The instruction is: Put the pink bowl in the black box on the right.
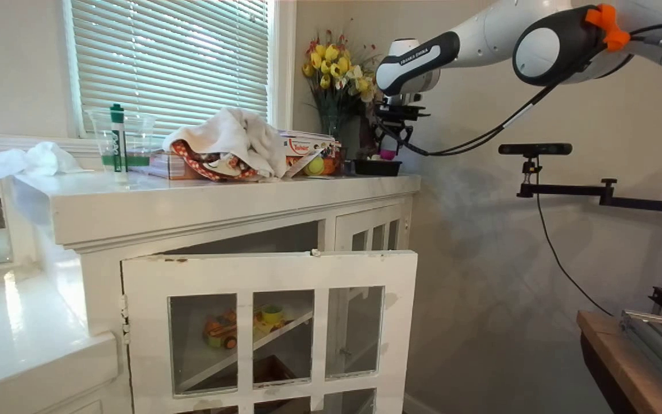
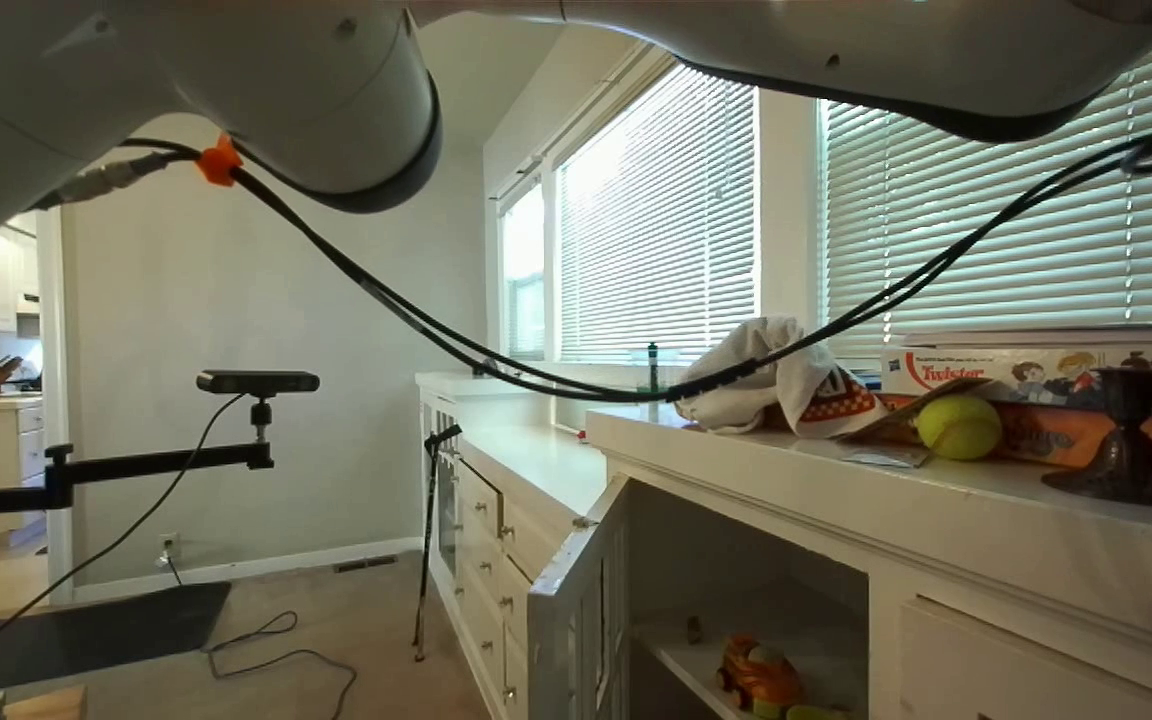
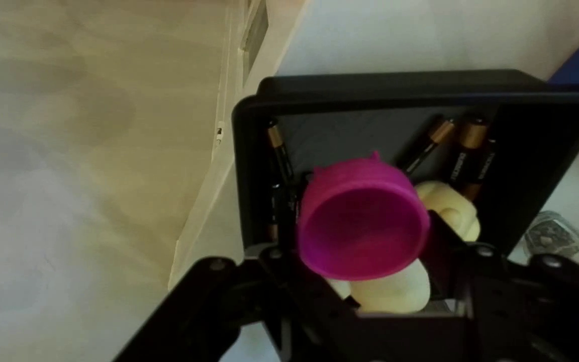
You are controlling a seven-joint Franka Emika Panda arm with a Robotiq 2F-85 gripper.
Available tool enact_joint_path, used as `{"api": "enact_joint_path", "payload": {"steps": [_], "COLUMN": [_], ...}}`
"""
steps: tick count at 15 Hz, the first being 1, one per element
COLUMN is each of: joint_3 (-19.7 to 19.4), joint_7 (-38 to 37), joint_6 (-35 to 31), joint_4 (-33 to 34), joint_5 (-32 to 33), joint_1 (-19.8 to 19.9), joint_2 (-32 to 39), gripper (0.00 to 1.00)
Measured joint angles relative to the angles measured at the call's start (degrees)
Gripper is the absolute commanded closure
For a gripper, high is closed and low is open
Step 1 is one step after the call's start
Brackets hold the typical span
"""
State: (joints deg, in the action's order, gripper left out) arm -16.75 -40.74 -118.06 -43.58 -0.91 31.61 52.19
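- Cabinet (image 1: pixel 239 200), white, its paned door (image 1: pixel 273 271) ajar in both exterior views.
- Robot arm (image 1: pixel 483 45), extended over the end of the cabinet top.
- Flowers (image 1: pixel 334 64), mainly yellow, rising behind a Twister box (image 1: pixel 309 145) in an exterior view.
- Cloth (image 1: pixel 242 138), white, heaped just beside the Twister box.
- Gripper (image 3: pixel 364 229), directed downward, clamped on the pink bowl (image 3: pixel 364 218) from both sides.
- Black box (image 3: pixel 400 100), set on the cabinet top directly below the gripper.
- Pink bowl, held over the interior of the black box, tilted, its mouth facing the wrist camera; in an exterior view it appears just above the rim, and whether it touches the contents cannot be told.
- Cream-coloured pieces (image 3: pixel 450 208), rounded, inside the black box, partly covered by the bowl; identity unclear.
- Batteries (image 3: pixel 464 148), dark with copper-coloured ends, lying in the black box.
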Motion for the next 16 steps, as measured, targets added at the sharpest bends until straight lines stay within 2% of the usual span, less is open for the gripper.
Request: {"api": "enact_joint_path", "payload": {"steps": [6,16], "joint_3": [3.08,3.28], "joint_7": [0.62,0.62], "joint_6": [0.25,4.08], "joint_4": [4.78,11.43], "joint_5": [-1.17,-1.17], "joint_1": [1.16,3.2], "joint_2": [3.19,7.44], "gripper": [0.64,0.64]}}
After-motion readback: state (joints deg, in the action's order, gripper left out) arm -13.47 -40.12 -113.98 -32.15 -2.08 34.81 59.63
